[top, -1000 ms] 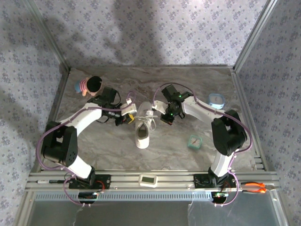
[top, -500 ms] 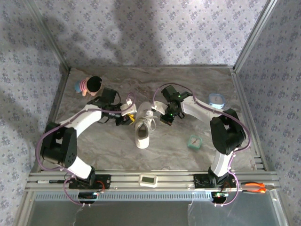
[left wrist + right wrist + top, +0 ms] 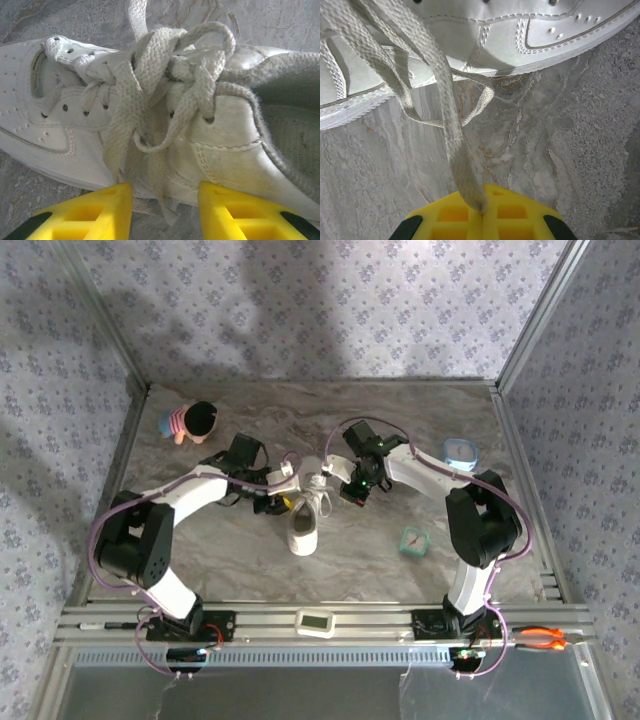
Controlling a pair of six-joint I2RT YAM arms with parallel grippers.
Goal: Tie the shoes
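While my left pincer (image 3: 165, 200) sits against the side of the white sneaker (image 3: 225, 135), its yellow fingers (image 3: 90, 212) stand partly apart and grip nothing; loose lace ends dangle off the sneaker towards the gap between them.

From above, the sneaker (image 3: 303, 520) rests on the marbled tabletop (image 3: 400, 425). My left pincer (image 3: 280, 488) is just off the sneaker's left side and my right pincer (image 3: 342, 480) just off its right, both by its laced part. Over the sneaker's eyelets the laces (image 3: 165, 75) are bunched in a loose tangle of crossed strands and one loop.

My right pincer (image 3: 481, 210) is closed tight on the end of one lace (image 3: 452, 130), which runs from the yellow pads up to the sneaker (image 3: 485, 35). A thinner loop of lace lies on the tabletop (image 3: 570, 140) just beside the sneaker's sole.

A striped doll (image 3: 190, 422) with black hair lies well to the sneaker's left.
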